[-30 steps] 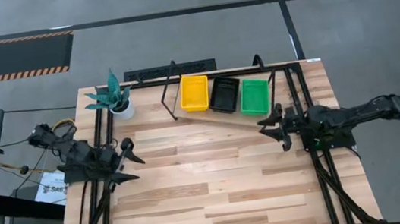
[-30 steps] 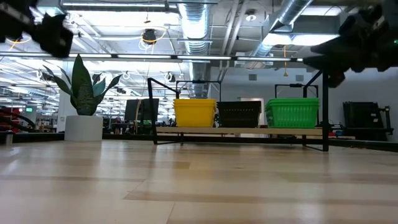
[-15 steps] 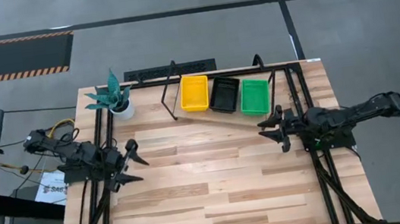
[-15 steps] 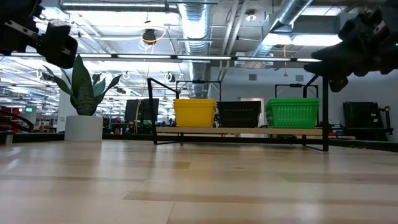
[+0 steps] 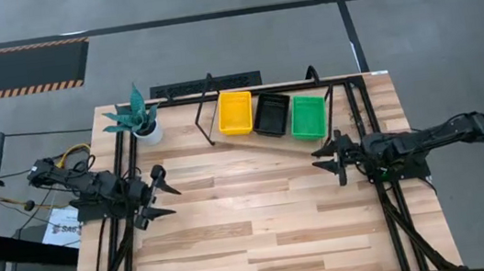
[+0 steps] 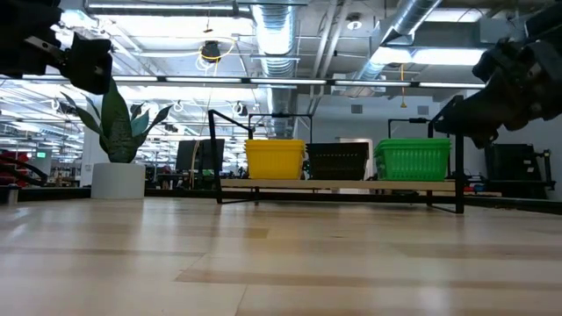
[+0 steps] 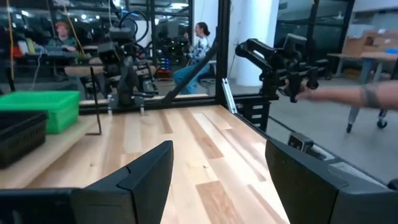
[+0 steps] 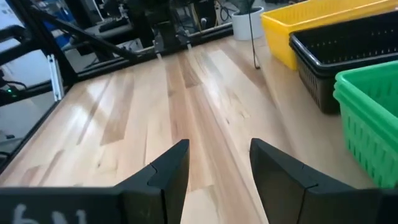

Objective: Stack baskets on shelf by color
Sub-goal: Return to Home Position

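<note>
Shelf: your landmark, the light wooden board shelf (image 6: 334, 185) on thin black wire legs.
Baskets: the yellow rectangular plastic mesh baskets (image 5: 235, 112) sit on the shelf's left end, the black mesh baskets (image 5: 272, 114) at mid-shelf, and the green mesh baskets (image 5: 308, 115) on its right end.
Left gripper: your left gripper (image 5: 173, 201) has its fingers apart and holds nothing, well in front of the shelf and beyond its left end.
Right gripper: your right gripper (image 5: 316, 161) has its fingers apart and holds nothing, near the shelf's right end, in front of it.
</note>
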Robot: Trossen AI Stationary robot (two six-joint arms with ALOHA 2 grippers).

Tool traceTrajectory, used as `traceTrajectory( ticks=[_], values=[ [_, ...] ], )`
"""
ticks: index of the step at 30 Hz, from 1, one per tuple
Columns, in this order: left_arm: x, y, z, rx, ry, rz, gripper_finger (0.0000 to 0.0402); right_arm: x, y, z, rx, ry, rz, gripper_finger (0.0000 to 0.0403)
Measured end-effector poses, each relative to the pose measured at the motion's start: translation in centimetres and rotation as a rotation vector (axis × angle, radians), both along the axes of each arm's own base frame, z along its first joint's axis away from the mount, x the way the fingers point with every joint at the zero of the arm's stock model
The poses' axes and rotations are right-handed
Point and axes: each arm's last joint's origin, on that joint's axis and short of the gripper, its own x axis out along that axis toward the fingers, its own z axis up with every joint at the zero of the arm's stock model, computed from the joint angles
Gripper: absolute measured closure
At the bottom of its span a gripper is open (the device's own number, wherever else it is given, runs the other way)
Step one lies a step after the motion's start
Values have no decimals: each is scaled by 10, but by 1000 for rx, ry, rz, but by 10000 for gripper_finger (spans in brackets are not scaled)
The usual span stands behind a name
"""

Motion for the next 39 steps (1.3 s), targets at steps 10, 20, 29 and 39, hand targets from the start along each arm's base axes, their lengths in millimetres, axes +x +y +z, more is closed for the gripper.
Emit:
traceTrajectory(
  ticks=[10, 20, 29, 39],
  values=[
    [0, 0, 0, -73, 25, -3, 157, 0, 0, -1, 0, 11, 0, 215],
    [0, 0, 0, -69, 24, -4, 157, 0, 0, -1, 0, 14, 0, 216],
    [0, 0, -1, -72, 25, -4, 157, 0, 0, -2, 0, 16, 1, 215],
    [0, 0, -1, -73, 26, -4, 157, 0, 0, -2, 0, 16, 1, 219]
  ],
)
